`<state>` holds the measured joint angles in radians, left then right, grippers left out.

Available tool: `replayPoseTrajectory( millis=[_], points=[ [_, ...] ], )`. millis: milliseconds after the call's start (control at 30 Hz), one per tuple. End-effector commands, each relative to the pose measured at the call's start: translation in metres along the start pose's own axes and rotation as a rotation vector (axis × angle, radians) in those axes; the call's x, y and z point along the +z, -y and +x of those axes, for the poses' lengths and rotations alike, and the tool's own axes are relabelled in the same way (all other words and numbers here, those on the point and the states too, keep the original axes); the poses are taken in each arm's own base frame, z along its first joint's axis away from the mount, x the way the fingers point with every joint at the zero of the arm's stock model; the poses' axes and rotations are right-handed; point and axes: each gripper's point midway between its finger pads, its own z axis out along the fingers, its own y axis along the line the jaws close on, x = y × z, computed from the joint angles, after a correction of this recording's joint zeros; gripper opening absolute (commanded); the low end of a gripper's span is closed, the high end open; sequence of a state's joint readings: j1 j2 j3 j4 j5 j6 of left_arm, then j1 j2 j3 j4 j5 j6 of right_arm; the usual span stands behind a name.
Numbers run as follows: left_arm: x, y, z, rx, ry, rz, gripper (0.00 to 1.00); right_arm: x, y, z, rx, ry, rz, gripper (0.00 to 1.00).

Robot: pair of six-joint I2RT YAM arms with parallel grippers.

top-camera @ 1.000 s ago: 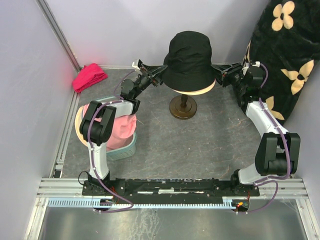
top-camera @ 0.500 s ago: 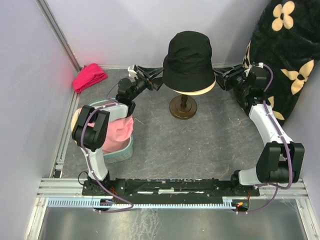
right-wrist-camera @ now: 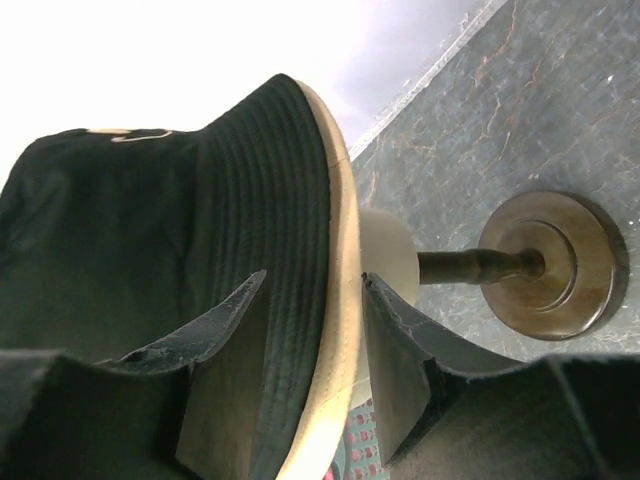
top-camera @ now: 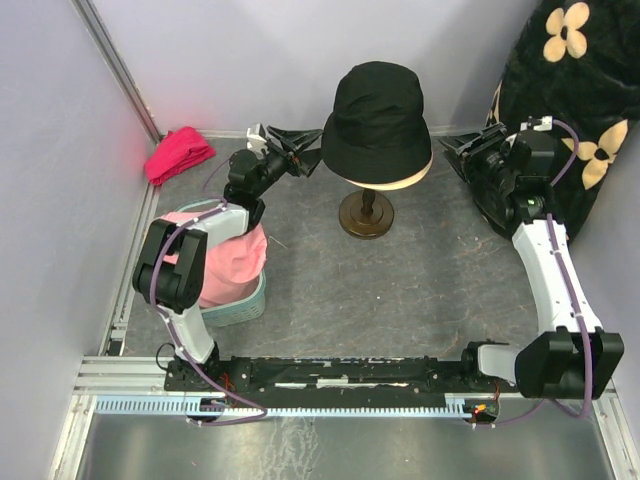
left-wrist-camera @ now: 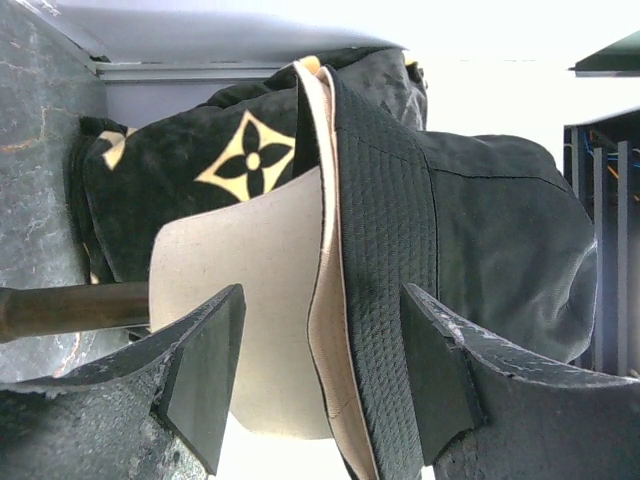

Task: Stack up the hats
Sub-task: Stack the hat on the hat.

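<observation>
Both claws have let go and drawn back. The left gripper (top-camera: 312, 152) and right gripper (top-camera: 452, 152) hang part open and empty, just beside the brim. The black hat (top-camera: 378, 120) sits on the mannequin head (top-camera: 385, 183), upper centre. We judge it placed; the pink hat (top-camera: 240, 265), middle left, likely comes next.

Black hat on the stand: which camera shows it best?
The top external view. It shows the whole black hat, round crown and brim, sitting on the mannequin head. The left wrist view shows only its brim and part of the crown, sideways. The right wrist view shows a close slice of brim and crown.
</observation>
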<state>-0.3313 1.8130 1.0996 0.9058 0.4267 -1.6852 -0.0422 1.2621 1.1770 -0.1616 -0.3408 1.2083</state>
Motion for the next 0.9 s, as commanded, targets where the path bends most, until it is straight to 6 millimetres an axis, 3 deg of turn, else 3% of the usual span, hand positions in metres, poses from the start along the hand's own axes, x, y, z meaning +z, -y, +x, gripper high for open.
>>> replayPoseTrajectory(
  millis=[0, 133, 333, 567, 700, 867],
  points=[
    [0.001, 0.046, 0.0, 0.126, 0.021, 0.065, 0.7, -0.025, -0.02, -0.019, -0.096, 0.096, 0.006, 0.5],
    [0.003, 0.053, -0.002, 0.135, 0.031, 0.062, 0.71, -0.034, -0.021, -0.024, -0.123, 0.134, 0.028, 0.5],
    [0.009, 0.079, -0.008, 0.179, 0.06, 0.069, 0.72, -0.046, -0.03, -0.032, -0.167, 0.172, 0.034, 0.5],
    [0.007, 0.108, -0.03, 0.226, 0.147, 0.023, 0.74, -0.054, -0.047, -0.042, -0.208, 0.209, 0.018, 0.5],
    [0.0, 0.144, -0.049, 0.29, 0.221, 0.014, 0.74, -0.057, -0.064, -0.055, -0.241, 0.254, 0.003, 0.5],
    [-0.024, 0.201, -0.073, 0.448, 0.322, -0.042, 0.74, -0.055, -0.105, -0.073, -0.304, 0.284, -0.058, 0.5]
  ],
)
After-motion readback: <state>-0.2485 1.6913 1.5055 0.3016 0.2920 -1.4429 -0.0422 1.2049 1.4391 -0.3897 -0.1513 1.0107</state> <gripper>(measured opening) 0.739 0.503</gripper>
